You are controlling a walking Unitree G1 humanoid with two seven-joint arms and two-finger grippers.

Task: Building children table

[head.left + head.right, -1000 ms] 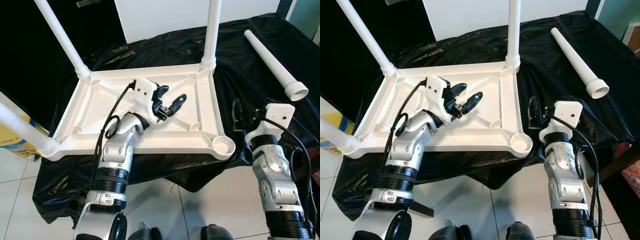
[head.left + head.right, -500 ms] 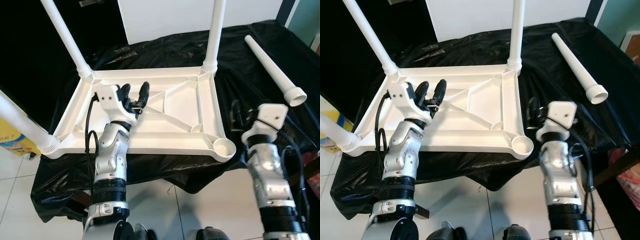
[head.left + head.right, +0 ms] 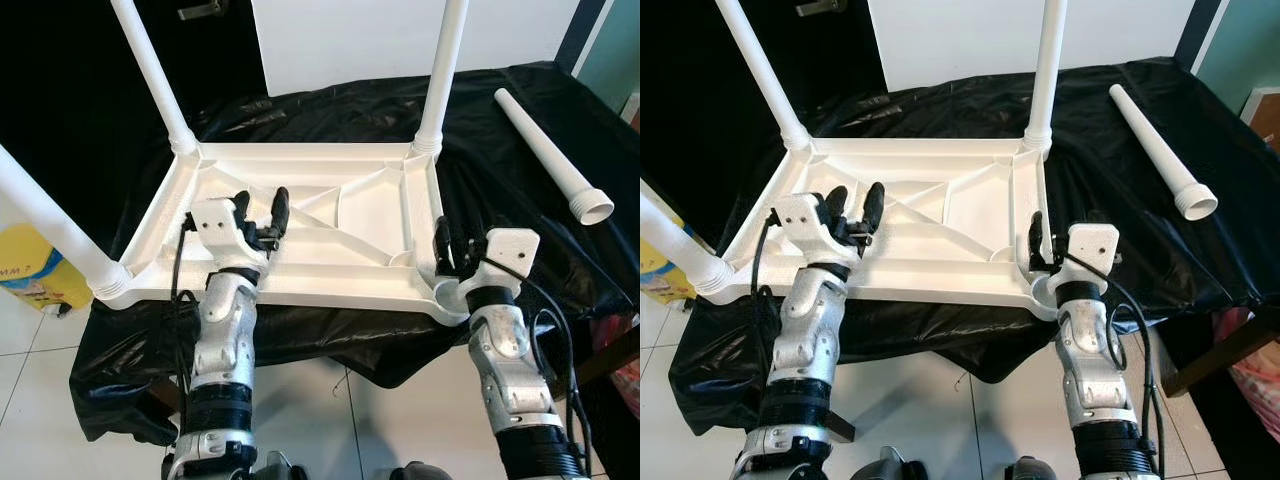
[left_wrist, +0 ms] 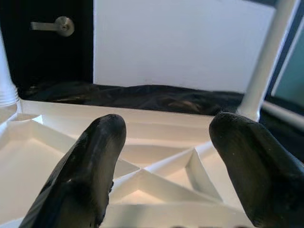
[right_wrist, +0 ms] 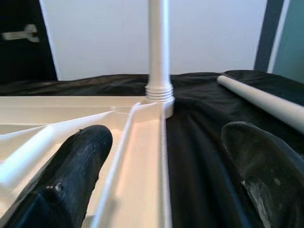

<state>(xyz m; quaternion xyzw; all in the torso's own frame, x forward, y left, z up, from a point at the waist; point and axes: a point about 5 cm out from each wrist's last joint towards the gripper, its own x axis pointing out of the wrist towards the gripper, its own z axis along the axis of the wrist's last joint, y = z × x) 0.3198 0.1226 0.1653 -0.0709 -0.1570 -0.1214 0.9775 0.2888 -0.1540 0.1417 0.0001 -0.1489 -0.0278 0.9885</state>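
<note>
Tabletop (image 3: 300,215) upside down on black-draped counter (image 3: 520,190), three legs fitted, fourth socket at its 5 o'clock corner bare.

Left claw (image 3: 258,212) swung back from centre ribs toward 7 o'clock, released, hovering over frame.

Right claw (image 3: 441,247) moved in from the cloth to the bare corner, released, one finger either side of the rim.

Loose leg (image 3: 552,150) untouched at 2 o'clock, well apart. Likely bracing tabletop before fetching leg.

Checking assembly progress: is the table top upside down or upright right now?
Upside down. The table top lies with its ribbed underside facing up on the black sheet, fitted legs pointing upward.
</note>
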